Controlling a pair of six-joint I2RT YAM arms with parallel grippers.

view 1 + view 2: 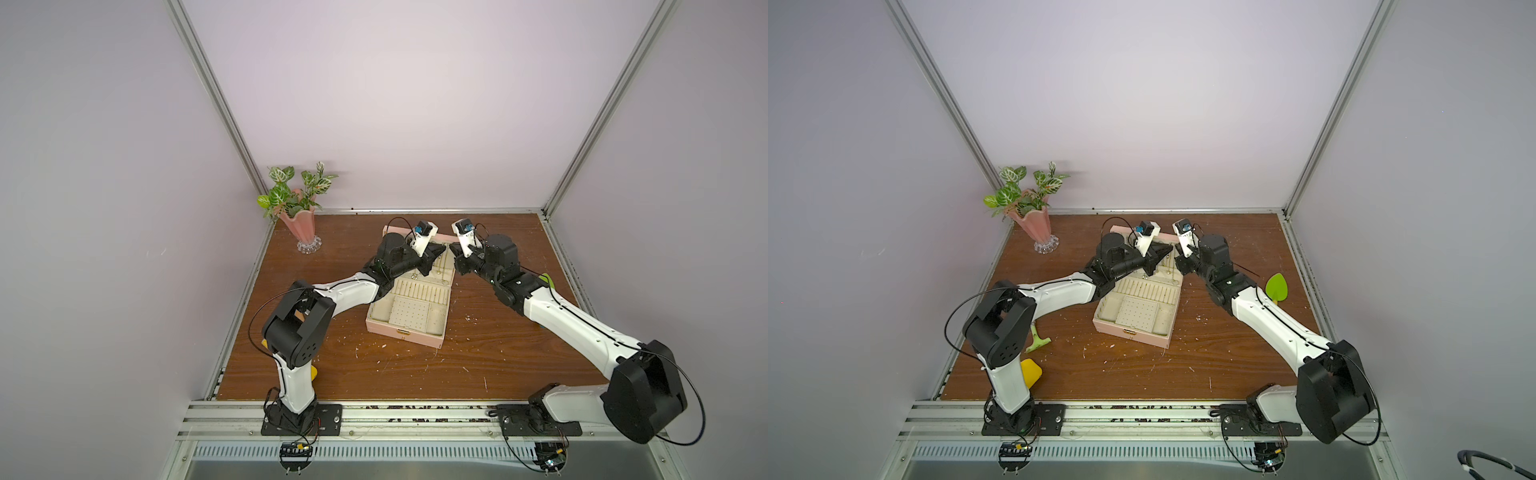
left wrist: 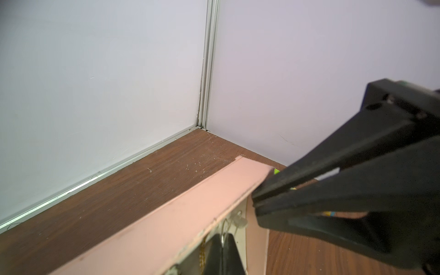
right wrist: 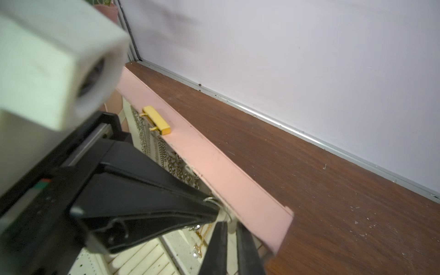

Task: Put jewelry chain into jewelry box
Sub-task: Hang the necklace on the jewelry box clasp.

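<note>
The pink jewelry box [image 1: 399,332] lies open on the wooden table, and its lid [image 3: 214,166] stands upright at the back. In the right wrist view, the thin silvery jewelry chain [image 3: 215,202] loops out of my left gripper [image 2: 223,250]. That gripper is shut on it just under the lid's top edge, beside a clear hook [image 2: 238,220]. My right gripper [image 3: 232,240] is right next to it at the lid's right end. Its fingers [image 3: 217,250] stand a narrow gap apart, and nothing shows gripped between them. In both top views the two grippers [image 1: 444,247] [image 1: 454,249] meet tip to tip at the lid.
Chunky chains [image 3: 166,154] and a gold pendant necklace [image 3: 201,240] hang inside the lid, below a gold clasp [image 3: 156,120]. A pink vase [image 1: 301,226] with a plant stands at the back left. A green leaf-shaped piece [image 1: 1277,286] lies at the right, a yellow item [image 1: 1030,372] at the left. The back wall is close behind the lid.
</note>
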